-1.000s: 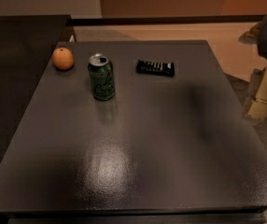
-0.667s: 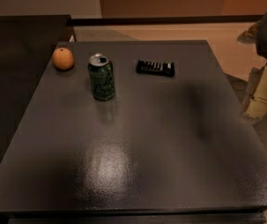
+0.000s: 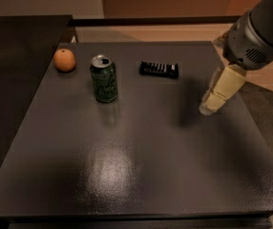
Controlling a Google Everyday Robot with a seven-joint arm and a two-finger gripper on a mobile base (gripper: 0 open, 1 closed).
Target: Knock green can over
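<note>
A dark table is being worked over, the green can standing upright at its far left.
No contact is being made: the gripper is being held over the right side, well apart from the can. Whether it is open cannot be told, and the knock is not yet done.

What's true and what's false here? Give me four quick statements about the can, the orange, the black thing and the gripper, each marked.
The green can stands upright on the table. True.
The gripper touches the can. False: it hangs over the table's right side, apart from the can.
The orange sits left of the can. True.
The black ribbed object lies between orange and can. False: it lies right of the can.
</note>
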